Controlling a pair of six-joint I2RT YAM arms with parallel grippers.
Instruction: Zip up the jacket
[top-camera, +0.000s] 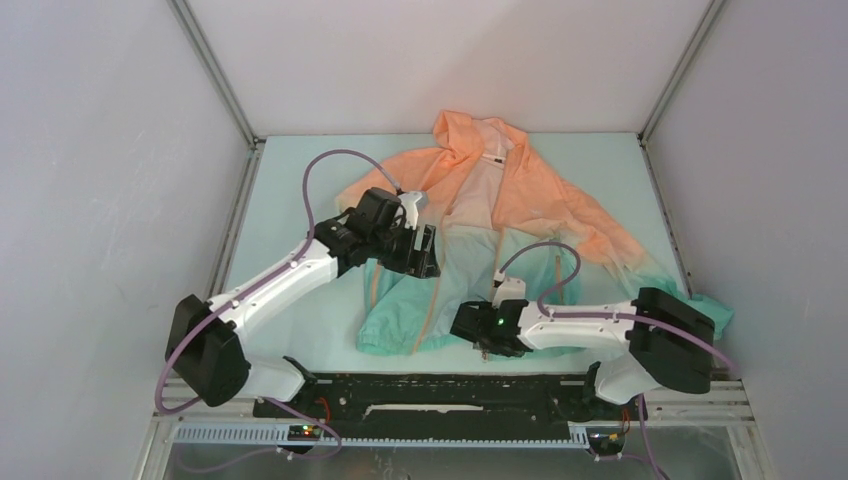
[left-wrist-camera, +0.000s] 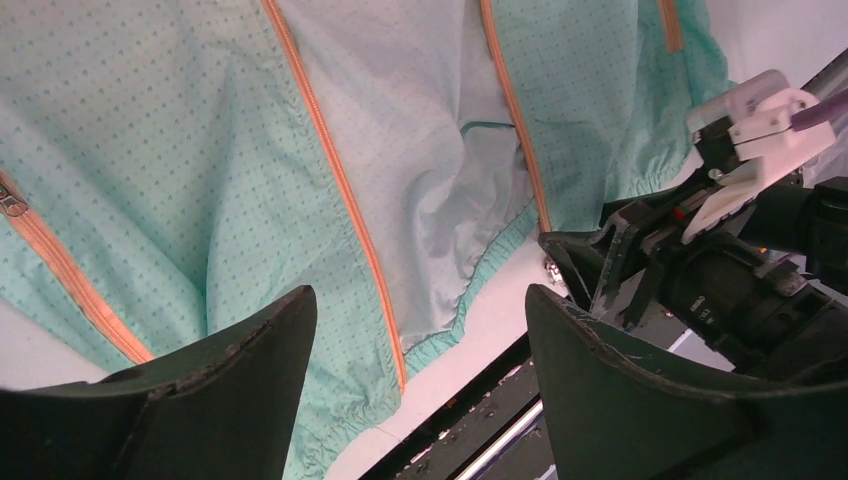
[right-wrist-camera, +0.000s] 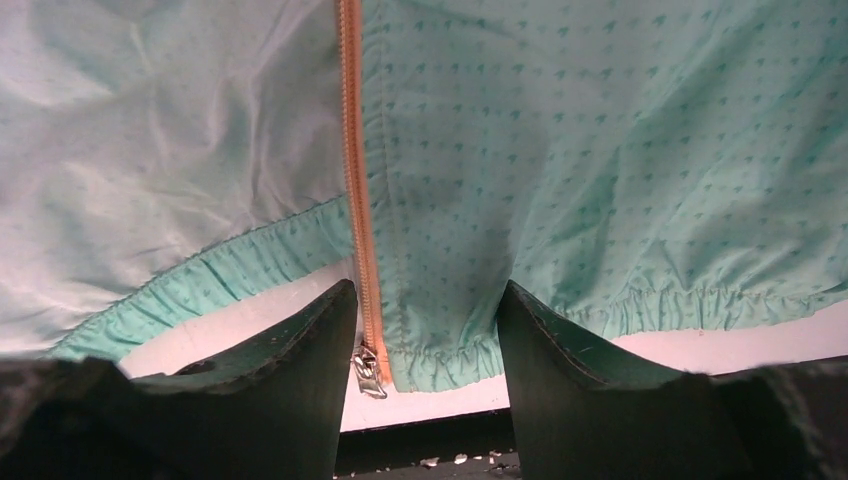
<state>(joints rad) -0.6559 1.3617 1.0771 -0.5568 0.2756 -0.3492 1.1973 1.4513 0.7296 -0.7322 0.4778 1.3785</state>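
Right gripper: fingers spread apart, gripping nothing, poised at the jacket's near hem. Hem corner with the metal zipper slider sits in the gap between the fingers; contact with either finger can't be told.
Left gripper: wide open, empty, hanging above the teal front panel, clear of the fabric.
Jacket: flat on its back on the pale table, centre to far right. Long axis runs far to near, hood at the back wall, hem toward the arm bases.
Jacket state: front unzipped, panels parted, paler lining showing between them. Sleeves spread out to both sides; right-side cuff bunched at the table's right edge.
Jacket look: peach-orange at hood and shoulders fading to mint-teal lower down. Teal fabric carries a fine dot print, hem is elastic-gathered, fabric wrinkled.
Front zipper: orange tape along both front edges; slider at the bottom of one edge.
Pocket zipper: orange, slanted, on the teal panel.
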